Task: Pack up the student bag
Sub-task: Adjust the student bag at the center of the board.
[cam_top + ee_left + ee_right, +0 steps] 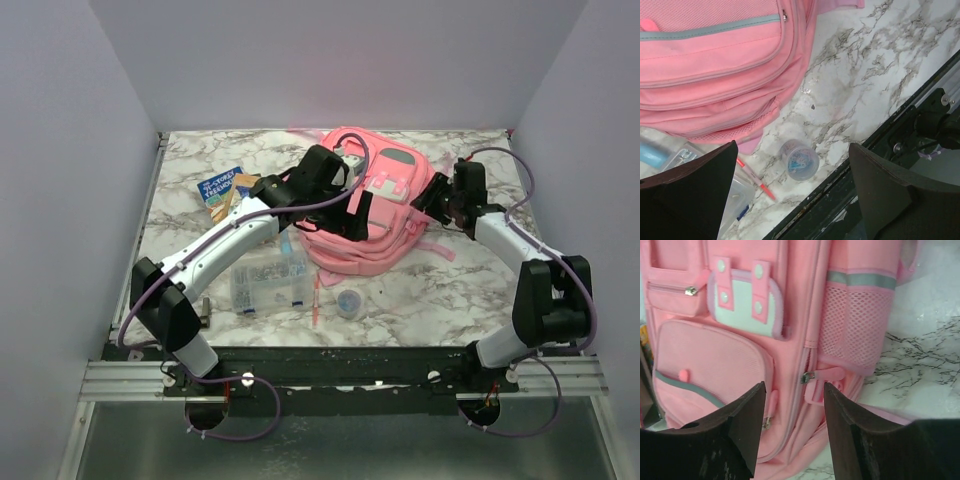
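Right claw: the jaws are parted and nothing is clamped; it is held close before the front of the student bag.
Gap of the right claw: a zip pull is seen between the two fingers; contact cannot be told.
Around the right claw: a mesh side pocket under a grey strip is shown to one side, and a white-pink clasp farther up the bag's front.
Left claw: the jaws are spread wide and nothing is held; it is poised over the bag's left part.
Below the left claw: a small clear round container with blue contents is seen standing on the tabletop, with a red pen just beside it.
Student bag: it is laid flat, front up, on the far half of the tabletop, between the two arms.
Near the bag: a clear compartment box is placed by its near-left edge; a blue book is laid at the far left.
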Robot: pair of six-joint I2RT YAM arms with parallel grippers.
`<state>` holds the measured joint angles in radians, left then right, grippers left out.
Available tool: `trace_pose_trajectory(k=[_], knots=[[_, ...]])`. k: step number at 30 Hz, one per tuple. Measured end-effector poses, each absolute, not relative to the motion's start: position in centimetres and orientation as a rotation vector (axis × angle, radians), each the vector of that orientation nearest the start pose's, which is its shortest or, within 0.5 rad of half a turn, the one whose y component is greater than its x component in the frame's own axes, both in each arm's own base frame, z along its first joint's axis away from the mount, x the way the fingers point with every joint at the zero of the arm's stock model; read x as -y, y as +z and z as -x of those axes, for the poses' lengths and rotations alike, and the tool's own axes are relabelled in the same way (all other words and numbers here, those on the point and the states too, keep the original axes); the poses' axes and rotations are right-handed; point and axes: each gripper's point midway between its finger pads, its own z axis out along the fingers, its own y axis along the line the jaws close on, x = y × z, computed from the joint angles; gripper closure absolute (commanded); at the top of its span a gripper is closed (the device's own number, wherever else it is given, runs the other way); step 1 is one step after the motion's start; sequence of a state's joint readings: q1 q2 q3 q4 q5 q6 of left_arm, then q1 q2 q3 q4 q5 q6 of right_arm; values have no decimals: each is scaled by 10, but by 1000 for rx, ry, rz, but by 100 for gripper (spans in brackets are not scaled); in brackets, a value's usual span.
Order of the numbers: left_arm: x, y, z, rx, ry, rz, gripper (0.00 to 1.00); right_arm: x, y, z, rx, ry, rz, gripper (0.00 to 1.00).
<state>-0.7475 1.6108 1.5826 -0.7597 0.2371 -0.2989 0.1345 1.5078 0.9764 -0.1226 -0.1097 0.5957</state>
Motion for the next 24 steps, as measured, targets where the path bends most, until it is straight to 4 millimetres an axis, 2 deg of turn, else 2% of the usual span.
trace_pose_trajectory(k=[3,6,10,15,18,22,24], knots=[[322,224,-278,-2395,-759,-641,7,-91,107,-409,-2281,510,-452,49],[316,214,-289,-2419,-751,-578,7,-91,99,-408,-2306,503,-437,46],[297,195,-310,-2458,-746,-415,5,-94,94,-408,-2303,551,-477,44],[274,173,-334,-2509,-731,-211,7,-89,70,-415,-2319,581,-624,40],[276,157,-344,-2533,-732,-158,8,-82,52,-415,-2304,632,-734,44],[288,121,-351,-2600,-724,-131,11,-64,36,-408,-2211,800,-945,45],[294,100,-354,-2650,-723,-117,11,-53,35,-405,-2161,834,-1012,45]])
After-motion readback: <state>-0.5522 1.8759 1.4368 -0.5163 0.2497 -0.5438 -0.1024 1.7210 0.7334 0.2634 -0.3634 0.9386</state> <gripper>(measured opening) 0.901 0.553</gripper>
